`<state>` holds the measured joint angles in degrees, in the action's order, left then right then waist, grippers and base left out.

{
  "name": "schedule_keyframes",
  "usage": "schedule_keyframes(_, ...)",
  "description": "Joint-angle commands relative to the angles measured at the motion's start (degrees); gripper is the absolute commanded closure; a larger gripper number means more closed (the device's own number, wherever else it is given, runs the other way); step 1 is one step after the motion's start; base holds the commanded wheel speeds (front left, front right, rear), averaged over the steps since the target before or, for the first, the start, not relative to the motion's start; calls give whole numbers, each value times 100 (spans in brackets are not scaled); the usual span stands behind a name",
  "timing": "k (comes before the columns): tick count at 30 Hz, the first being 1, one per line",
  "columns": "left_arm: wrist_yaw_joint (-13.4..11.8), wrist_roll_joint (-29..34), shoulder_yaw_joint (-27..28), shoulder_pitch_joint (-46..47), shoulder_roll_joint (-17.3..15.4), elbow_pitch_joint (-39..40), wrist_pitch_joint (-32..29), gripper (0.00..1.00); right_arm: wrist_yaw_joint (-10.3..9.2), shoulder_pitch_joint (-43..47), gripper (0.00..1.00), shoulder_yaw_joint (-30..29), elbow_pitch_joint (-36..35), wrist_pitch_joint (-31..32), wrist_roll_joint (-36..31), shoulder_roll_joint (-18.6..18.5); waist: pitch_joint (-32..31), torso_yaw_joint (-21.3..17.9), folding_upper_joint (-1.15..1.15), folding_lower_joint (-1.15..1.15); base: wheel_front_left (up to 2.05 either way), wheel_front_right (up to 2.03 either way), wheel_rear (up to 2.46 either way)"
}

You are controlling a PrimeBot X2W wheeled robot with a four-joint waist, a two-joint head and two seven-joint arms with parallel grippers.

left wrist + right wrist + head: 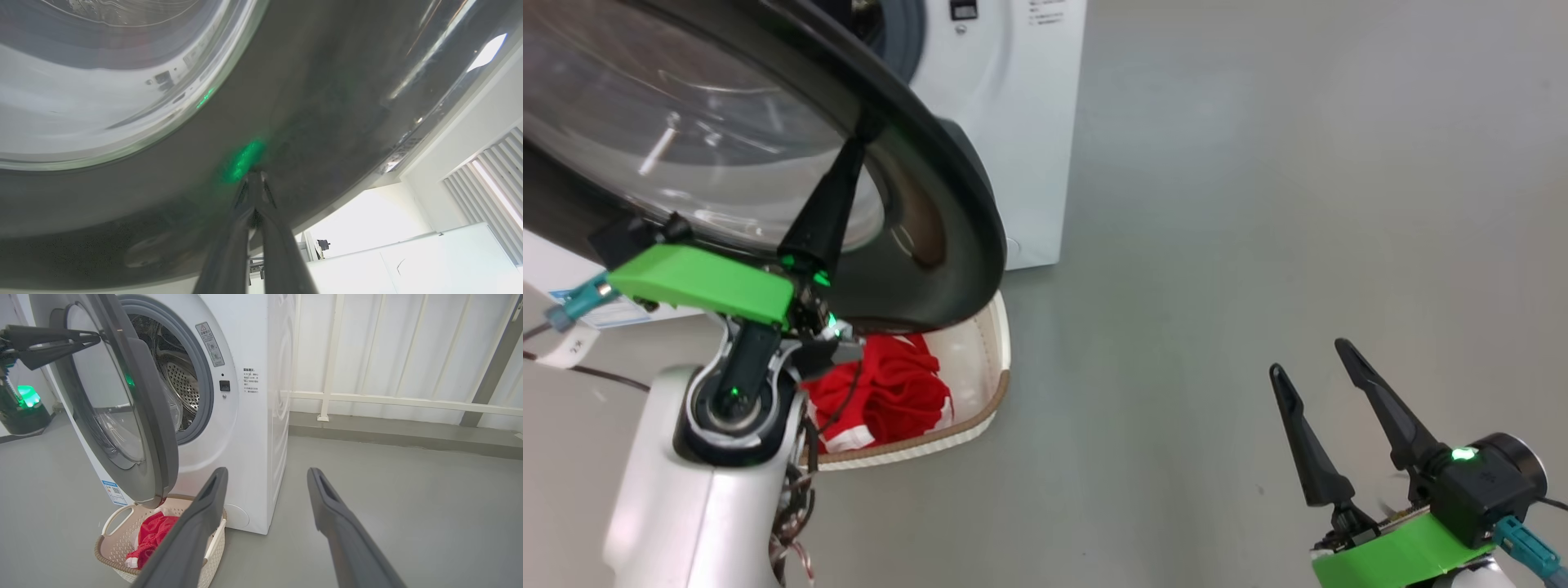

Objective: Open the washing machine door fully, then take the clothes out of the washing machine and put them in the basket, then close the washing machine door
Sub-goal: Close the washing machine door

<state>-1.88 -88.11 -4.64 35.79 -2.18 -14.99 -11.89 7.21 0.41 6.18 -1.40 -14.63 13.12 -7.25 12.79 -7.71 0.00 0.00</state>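
Pincer on my right arm (pixel 1307 357) hangs with its fingers apart over the floor, well right of the washing machine door (pixel 964 204). My left pincer (pixel 866 131), tips pressed together, touches that door's black rim. Directly under the door, the clothes (pixel 890 392) lie in the basket (pixel 992 400). Behind the door, the washing machine (pixel 1021 122) stands open.
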Motion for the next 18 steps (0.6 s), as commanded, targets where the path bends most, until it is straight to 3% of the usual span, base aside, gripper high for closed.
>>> schedule_keyframes(1, 119, 73, 140, 261, -70, 45, 46, 100, 28, -214, 0, 111, -128, -37, 58, -93, 116, -130, 0, 0, 0, 0, 0)
schedule_keyframes(18, 600, 164, 355, 1292, -92, -1155, 428, 100, 28, -407, 0, 137, -147, -37, 136, -147, 519, -448, 0, 0, 0, 0, 0)
